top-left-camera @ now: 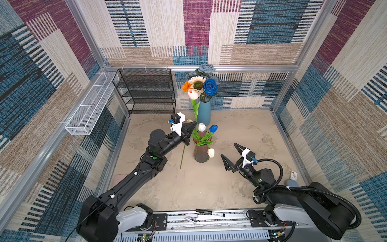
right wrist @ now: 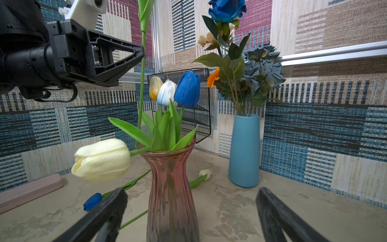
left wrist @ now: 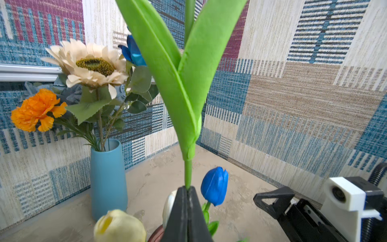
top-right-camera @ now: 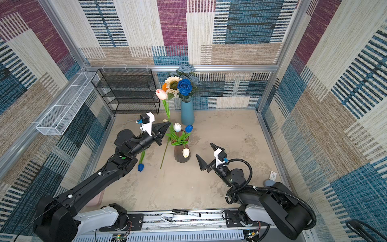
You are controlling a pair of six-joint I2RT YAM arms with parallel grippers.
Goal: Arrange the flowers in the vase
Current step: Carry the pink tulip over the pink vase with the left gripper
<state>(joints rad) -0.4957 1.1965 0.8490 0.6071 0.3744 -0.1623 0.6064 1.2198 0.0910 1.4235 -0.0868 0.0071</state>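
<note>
Four small tulips (top-left-camera: pixel 201 127) already stand in your ribbed pink glass vase (top-left-camera: pixel 201 156) while your left gripper (top-left-camera: pixel 194 126) clenches the long green stem of a pink tulip (top-left-camera: pixel 192 94) also standing in it, your right gripper (top-left-camera: pixel 228 149) gapes empty, and a blue tulip (top-right-camera: pixel 141 167) and a cream tulip (top-left-camera: pixel 189 121) lie on the bench (top-left-camera: pixel 230 188).

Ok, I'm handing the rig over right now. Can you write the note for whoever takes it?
The left gripper has its jaws shut on the stem of the pink tulip, held upright with its lower end already in the glass vase.
The right gripper has its jaws open and empty, on the vase's other side.
Done: the white tulip, blue tulip, yellow tulip and drooping cream tulip are in the glass vase.
Left: seat the pink tulip, then the loose blue tulip and small cream tulip lying on the table.
The blue vase holds its own bouquet.
</note>
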